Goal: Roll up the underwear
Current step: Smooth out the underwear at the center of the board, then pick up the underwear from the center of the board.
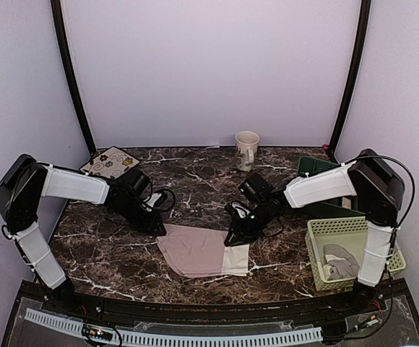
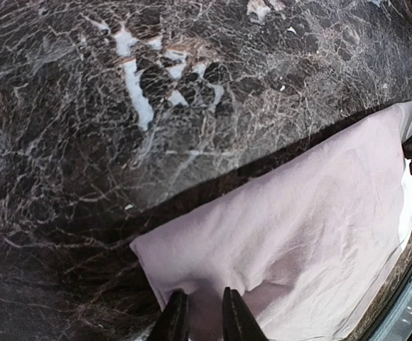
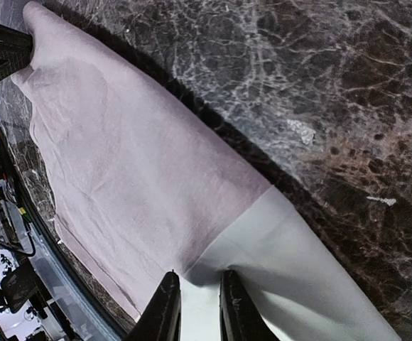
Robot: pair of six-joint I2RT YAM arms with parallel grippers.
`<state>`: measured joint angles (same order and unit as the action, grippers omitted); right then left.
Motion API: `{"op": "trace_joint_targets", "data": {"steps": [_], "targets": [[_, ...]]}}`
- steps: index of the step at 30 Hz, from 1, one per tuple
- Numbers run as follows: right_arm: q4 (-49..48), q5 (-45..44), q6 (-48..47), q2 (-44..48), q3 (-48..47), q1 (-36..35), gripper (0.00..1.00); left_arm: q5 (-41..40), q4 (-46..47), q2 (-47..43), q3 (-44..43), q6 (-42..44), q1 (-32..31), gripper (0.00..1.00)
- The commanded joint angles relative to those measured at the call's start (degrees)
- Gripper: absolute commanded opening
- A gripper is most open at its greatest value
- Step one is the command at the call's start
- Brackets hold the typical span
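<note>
Unpinched, dusty-pink underwear (image 1: 197, 250), cream-panelled, flat.

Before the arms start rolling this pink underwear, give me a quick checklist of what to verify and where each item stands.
1. Left gripper pinching the far left corner of the underwear: not yet.
2. Right gripper pinching the far edge at the pink-cream seam: not yet.
3. Underwear lying flat on the table, not yet rolled: ok.
4. Both cloth layers caught in each pinch: cannot tell.
5. Mug standing well behind the cloth, out of a roll toward the near edge: ok.
6. Basket apart from the cloth's right edge: ok.
</note>
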<state>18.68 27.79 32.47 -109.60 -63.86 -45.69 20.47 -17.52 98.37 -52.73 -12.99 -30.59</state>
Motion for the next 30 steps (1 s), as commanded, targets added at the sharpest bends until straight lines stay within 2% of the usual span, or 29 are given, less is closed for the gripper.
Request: {"op": "trace_joint_targets", "data": {"steps": [1,7,9,13,16,18,20,21,22,23,24,26,27,28,30], "targets": [[2.50,-2.74,-3.74,-3.56,0.17,0.09,0.19,-3.94,-3.85,-2.00,3.72,-1.24,0.93,0.19],[2.62,-0.21,-7.98,0.99,-1.79,-0.86,0.28,-6.07,-5.37,-8.04,5.27,-1.47,3.39,0.20],[2.52,0.73,-9.22,5.05,-1.80,-1.10,0.30,-4.34,-4.77,-11.44,5.08,0.35,3.26,0.26],[-0.44,0.69,-11.83,13.95,0.10,-2.28,0.34,2.14,-1.25,-20.70,6.36,5.99,3.14,0.42],[-1.02,-5.08,-16.49,21.67,3.02,-4.21,0.36,3.48,-1.02,-26.65,6.18,11.72,1.15,0.46],[-3.35,-11.89,-20.15,27.50,5.37,-5.55,0.40,-1.44,-1.81,-29.94,5.09,17.83,-3.44,0.49],[-6.93,-16.87,-21.83,32.96,7.86,-5.79,0.45,-6.26,-0.57,-33.92,4.44,21.43,-6.46,0.56],[-8.89,-19.53,-22.69,35.37,8.70,-5.66,0.49,-6.31,0.25,-35.24,4.07,22.18,-6.65,0.67],[-10.97,-23.39,-22.64,37.22,9.66,-5.64,0.62,-6.75,1.57,-36.48,3.89,22.27,-6.67,0.95],[-13.04,-28.70,-21.25,38.82,10.69,-5.64,0.83,-7.37,3.56,-37.44,4.28,21.98,-6.63,0.99],[-15.30,-35.22,-19.79,40.13,11.36,-5.64,0.96,-8.10,5.90,-38.25,4.88,21.07,-6.65,0.99],[-20.66,-37.18,-19.45,41.72,13.55,-5.49,0.98,-8.35,10.74,-39.12,6.47,20.24,-6.67,0.99],[-22.14,-41.14,-25.00,42.21,14.37,-5.28,1.00,-8.87,12.25,-39.20,7.20,19.85,-6.68,0.99],[-21.49,-36.45,-30.63,42.54,14.42,-5.13,1.00,-4.98,12.48,-38.84,7.33,22.54,-6.63,0.99],[-17.75,-26.70,-39.22,42.19,14.40,-5.20,0.98,2.71,7.13,-36.49,6.54,29.13,-7.19,0.99]]}}
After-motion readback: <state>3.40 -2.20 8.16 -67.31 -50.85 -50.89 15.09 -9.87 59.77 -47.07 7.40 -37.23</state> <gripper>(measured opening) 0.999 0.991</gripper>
